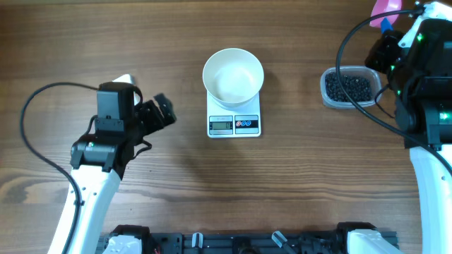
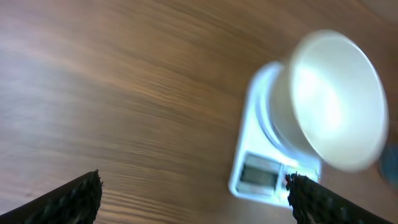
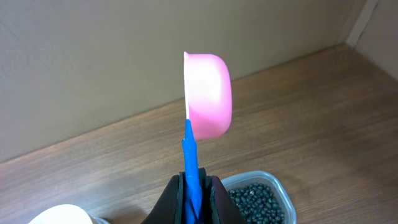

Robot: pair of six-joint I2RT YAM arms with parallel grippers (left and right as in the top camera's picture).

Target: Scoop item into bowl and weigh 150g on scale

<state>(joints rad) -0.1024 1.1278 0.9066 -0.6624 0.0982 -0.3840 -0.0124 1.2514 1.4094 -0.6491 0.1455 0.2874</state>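
Note:
The white bowl (image 1: 233, 76) stands on the small white scale (image 1: 234, 124) at the table's centre, and no beads show in it. The item, tiny black beads (image 1: 348, 87), fills a clear plastic tub (image 1: 326, 95) to the right. My right gripper (image 1: 386, 35) hangs above the tub's far side, shut on the blue handle (image 3: 189, 158) of a pink scoop (image 3: 209, 93), whose cup sticks out past the fingers. My left gripper (image 1: 157, 116) hovers left of the scale, open with nothing in it. The left wrist view shows the bowl (image 2: 336, 99) and the scale (image 2: 261, 174) ahead, beyond the right fingertip.
Bare wooden table lies all around the scale and tub. A plain wall (image 3: 93, 62) rises behind the table's far edge. Black cables (image 1: 42, 152) loop beside each arm, and a black rail (image 1: 247, 243) runs along the near edge.

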